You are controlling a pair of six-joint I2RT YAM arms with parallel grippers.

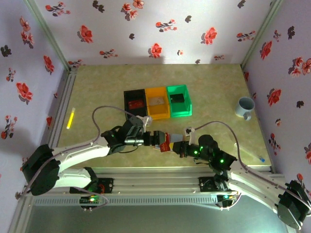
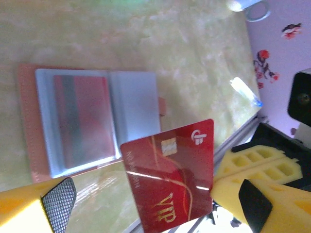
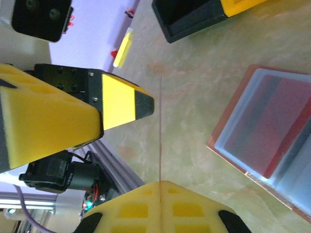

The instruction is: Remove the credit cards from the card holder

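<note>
The card holder (image 2: 29,126) lies open on the table, pinkish-brown with pale grey-blue pockets, and a red card (image 2: 82,119) sits in one pocket. It also lies at the right of the right wrist view as the card holder (image 3: 228,126). Above the table a red VIP credit card (image 2: 167,182) hangs by one edge, with my right gripper (image 3: 160,187) shut on it; from that wrist the card (image 3: 160,126) is edge-on. My left gripper (image 2: 155,208) is open, its fingers (image 2: 56,204) standing on either side of that card. From above, left gripper (image 1: 158,138) and right gripper (image 1: 176,145) meet over the near table.
Black bin (image 1: 134,102), orange bin (image 1: 157,102) and green bin (image 1: 179,100) stand in a row behind the grippers. A grey mug (image 1: 245,107) is at the right, a yellow marker (image 1: 71,118) at the left, a clear pen (image 2: 245,91) near the front rail.
</note>
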